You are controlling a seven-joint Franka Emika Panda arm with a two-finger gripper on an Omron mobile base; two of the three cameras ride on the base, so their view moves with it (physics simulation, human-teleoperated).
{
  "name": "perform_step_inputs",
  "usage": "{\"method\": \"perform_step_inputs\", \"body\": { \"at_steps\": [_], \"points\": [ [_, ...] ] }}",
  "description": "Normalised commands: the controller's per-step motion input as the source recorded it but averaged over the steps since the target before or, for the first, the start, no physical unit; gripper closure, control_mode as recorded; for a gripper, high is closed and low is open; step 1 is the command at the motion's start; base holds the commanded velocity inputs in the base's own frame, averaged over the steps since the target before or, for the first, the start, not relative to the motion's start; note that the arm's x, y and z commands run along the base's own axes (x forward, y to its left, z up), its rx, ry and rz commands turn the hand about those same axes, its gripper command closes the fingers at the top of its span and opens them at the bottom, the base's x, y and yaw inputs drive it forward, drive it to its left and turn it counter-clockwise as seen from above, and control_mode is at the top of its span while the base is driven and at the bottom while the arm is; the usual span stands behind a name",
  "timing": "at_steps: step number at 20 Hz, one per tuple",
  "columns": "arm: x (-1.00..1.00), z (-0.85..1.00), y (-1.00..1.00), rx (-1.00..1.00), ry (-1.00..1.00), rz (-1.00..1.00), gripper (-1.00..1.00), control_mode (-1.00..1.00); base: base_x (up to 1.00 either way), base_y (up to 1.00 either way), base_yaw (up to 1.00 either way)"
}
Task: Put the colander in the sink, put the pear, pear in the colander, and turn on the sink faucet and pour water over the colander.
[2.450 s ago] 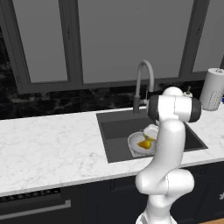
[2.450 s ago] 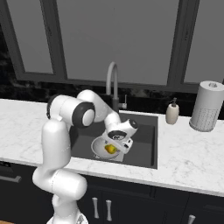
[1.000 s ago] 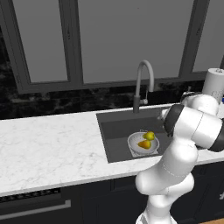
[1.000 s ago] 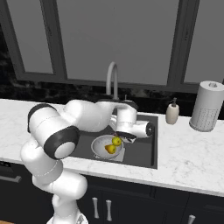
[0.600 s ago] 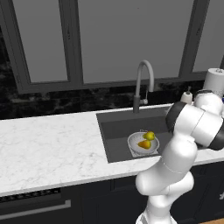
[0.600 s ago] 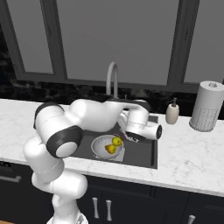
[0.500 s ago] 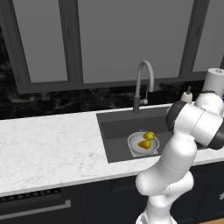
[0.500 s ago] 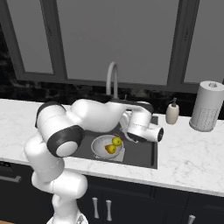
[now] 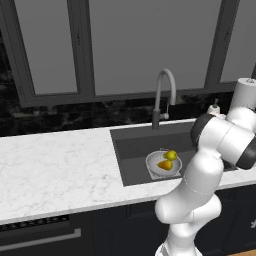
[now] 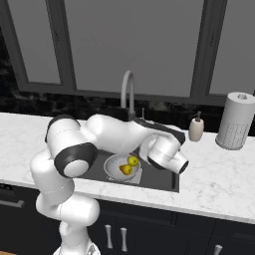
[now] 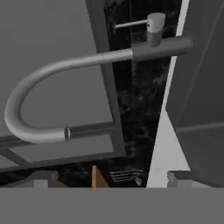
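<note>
Gripper: jaws stand wide apart with nothing between them; in my hand view I see two blurred grey finger stubs [image 11: 180,178] at the bottom edge, pointed at the faucet. I cannot make out the fingers themselves in the base views, where the wrist hangs over the right part of the basin.
Sink faucet [image 9: 165,95]: tall grey gooseneck at the far edge of the sink, spout arching toward me. My hand view, rolled onto its side, shows the curved spout [image 11: 30,105], the darker base and a thin lever sticking out from the small knob on it.
Sink [image 9: 131,150]: dark grey basin set into the white marble counter [image 9: 55,165].
Colander [image 9: 161,164]: sits on the sink floor, near-centre, upright.
Pears [image 10: 129,165]: two, both inside the colander, touching each other; one yellow, one more orange.
Soap bottle [image 10: 196,128]: small, white, on the counter just right of the sink's far corner.
Paper towel roll [image 10: 235,121]: upright on the counter, farther right, well apart from the sink.
</note>
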Motion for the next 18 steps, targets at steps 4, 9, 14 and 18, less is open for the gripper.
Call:
{"method": "perform_step_inputs", "body": {
  "at_steps": [4,9,14,18],
  "points": [
    [0.00,0.44,-0.12,0.37,0.45,-0.12,-1.00,-1.00,0.00,0.00,0.00],
    [0.04,0.31,0.00,0.30,0.52,-0.08,-1.00,-1.00,0.00,0.00,0.00],
    [0.17,0.11,0.05,0.21,0.49,-0.02,-1.00,-1.00,0.00,0.00,0.00],
    [0.23,0.00,0.11,0.16,0.26,0.00,-1.00,-1.00,0.00,0.00,0.00]
  ]
}}
